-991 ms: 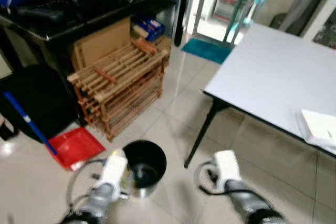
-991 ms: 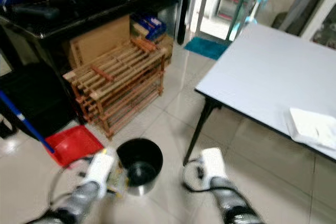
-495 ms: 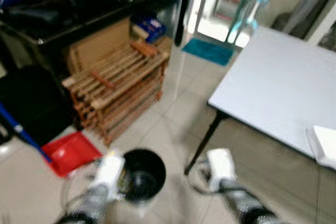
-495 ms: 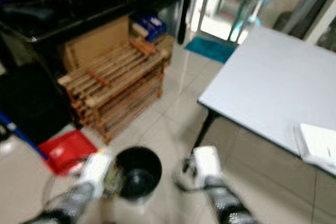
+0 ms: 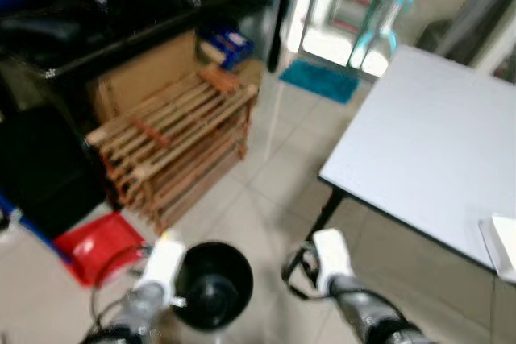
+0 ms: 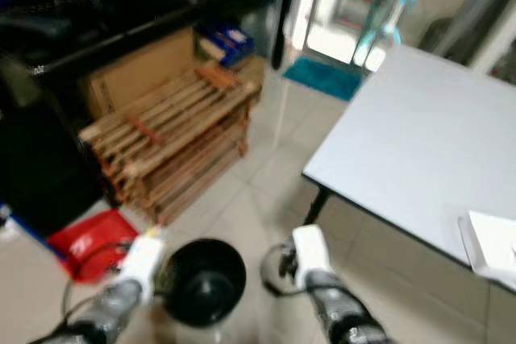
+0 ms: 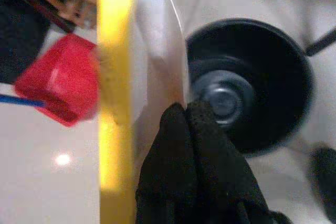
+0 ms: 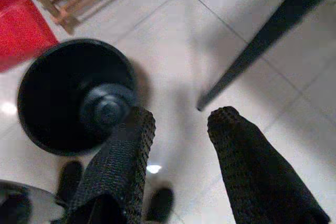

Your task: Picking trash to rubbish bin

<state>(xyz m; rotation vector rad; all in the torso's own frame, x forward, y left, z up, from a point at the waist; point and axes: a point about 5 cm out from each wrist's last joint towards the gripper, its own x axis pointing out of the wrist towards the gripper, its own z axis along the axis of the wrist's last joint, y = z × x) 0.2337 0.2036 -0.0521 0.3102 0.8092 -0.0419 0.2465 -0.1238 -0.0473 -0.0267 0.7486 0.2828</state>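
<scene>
One wrapper [image 7: 137,51] pinched in left claw [image 7: 185,109]; one bin [image 5: 212,283].

The camera has shifted and all views are blurred, so most apparent displacement is camera motion. In the left eye view the black bin [image 5: 211,286] now sits lower, nearer the 6 o'clock edge, than a second ago. The left gripper [image 7: 186,111], fingers pressed together on a white and yellow piece of trash [image 7: 134,66], was overlapping the bin's rim at 9 o'clock earlier; it still overlaps that rim. The right gripper [image 8: 178,124] has closed toward the bin from 3 o'clock; the floor [image 5: 266,223] gap between them is narrower. The white item on the desk [image 5: 427,142] only appears nearer the 3 o'clock edge.
</scene>
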